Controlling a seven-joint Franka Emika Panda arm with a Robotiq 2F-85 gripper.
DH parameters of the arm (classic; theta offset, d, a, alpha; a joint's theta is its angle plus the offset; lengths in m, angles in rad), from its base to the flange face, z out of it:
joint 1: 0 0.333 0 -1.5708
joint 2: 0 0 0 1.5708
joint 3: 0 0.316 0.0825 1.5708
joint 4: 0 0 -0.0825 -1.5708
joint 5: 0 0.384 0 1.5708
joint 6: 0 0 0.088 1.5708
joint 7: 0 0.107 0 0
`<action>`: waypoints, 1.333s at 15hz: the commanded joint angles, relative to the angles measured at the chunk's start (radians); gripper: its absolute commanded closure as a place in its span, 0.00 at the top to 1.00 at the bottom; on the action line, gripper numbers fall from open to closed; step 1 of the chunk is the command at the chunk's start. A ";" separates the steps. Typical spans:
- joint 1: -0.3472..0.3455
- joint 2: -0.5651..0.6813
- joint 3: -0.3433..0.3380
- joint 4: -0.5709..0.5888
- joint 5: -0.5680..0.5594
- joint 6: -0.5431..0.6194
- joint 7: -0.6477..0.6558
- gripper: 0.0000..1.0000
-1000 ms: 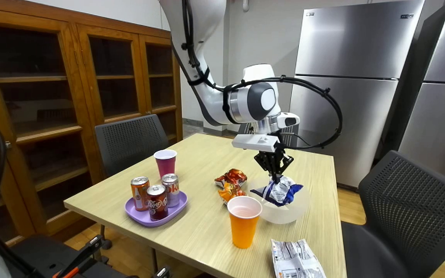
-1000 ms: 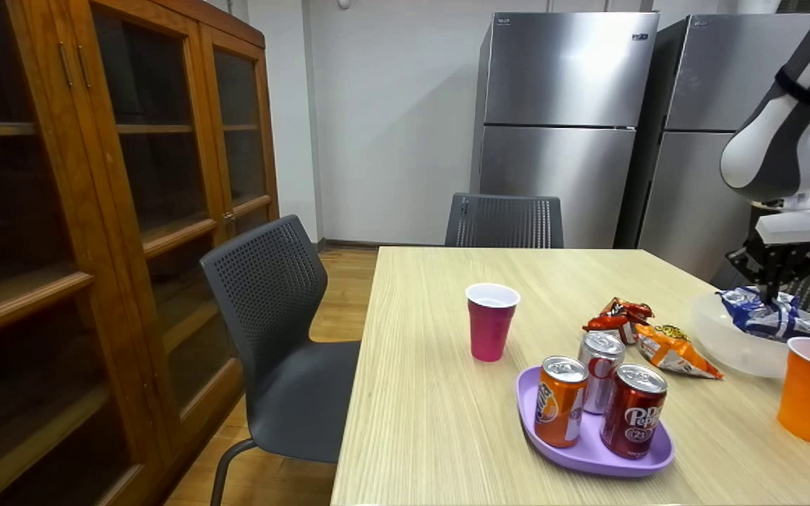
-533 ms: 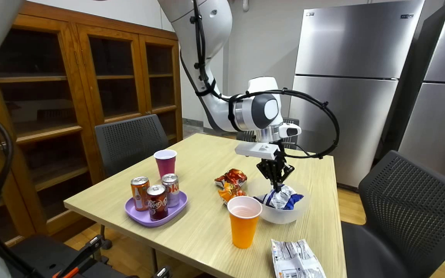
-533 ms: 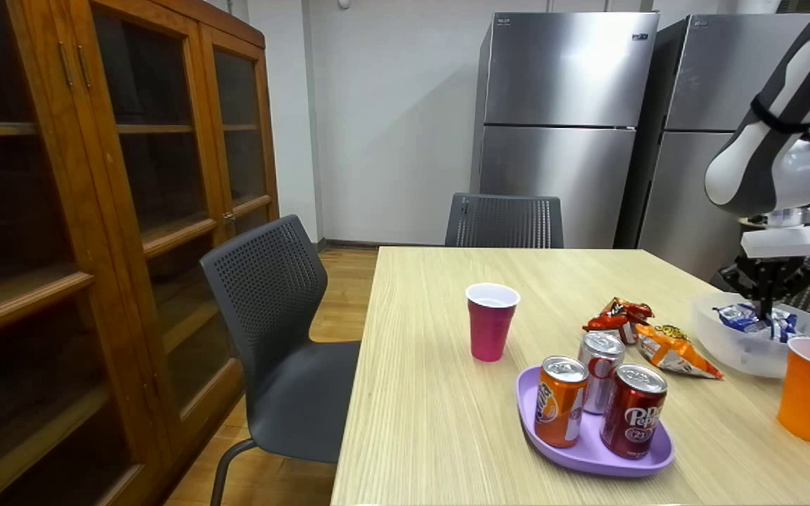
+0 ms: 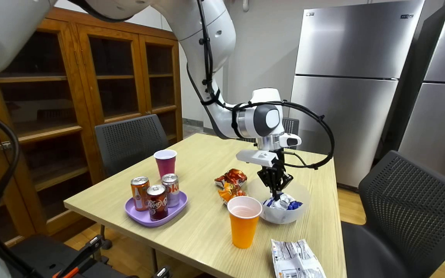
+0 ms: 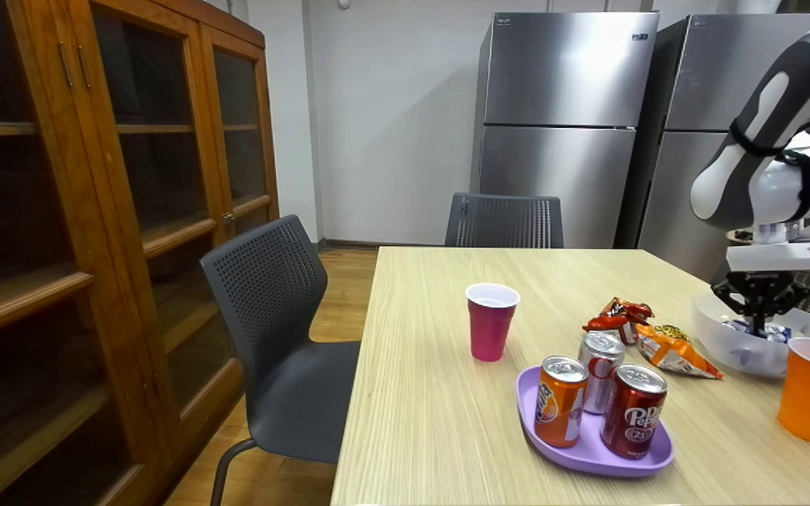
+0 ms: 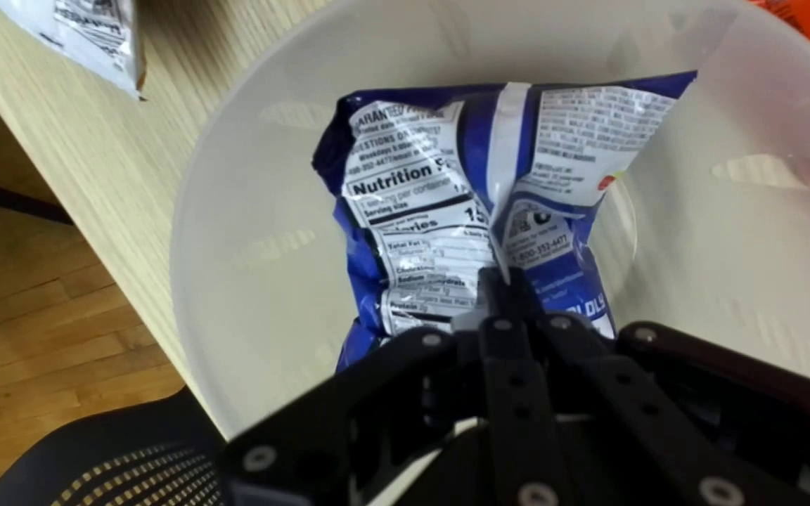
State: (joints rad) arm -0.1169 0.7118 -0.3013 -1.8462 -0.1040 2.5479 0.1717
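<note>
Fingers pinch the bag by its seam, likely the easiest hold! The bowl stands around it.

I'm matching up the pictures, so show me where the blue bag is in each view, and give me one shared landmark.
In an exterior view: blue bag right of centre, up and right of the orange cup.
In an exterior view: blue bag near the right edge, up and left of the orange cup.
Wrist view: blue bag around the middle, pinched by the gripper.
Shared landmark: the bowl around it.
</note>
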 commanded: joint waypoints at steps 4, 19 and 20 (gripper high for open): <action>-0.021 0.049 0.015 0.084 0.026 -0.084 0.037 0.00; 0.002 -0.107 0.004 -0.040 0.004 -0.034 0.039 1.00; 0.007 -0.126 0.004 -0.053 0.002 -0.028 0.043 1.00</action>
State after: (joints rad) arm -0.1218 0.6802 -0.3012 -1.8167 -0.0898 2.4986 0.1960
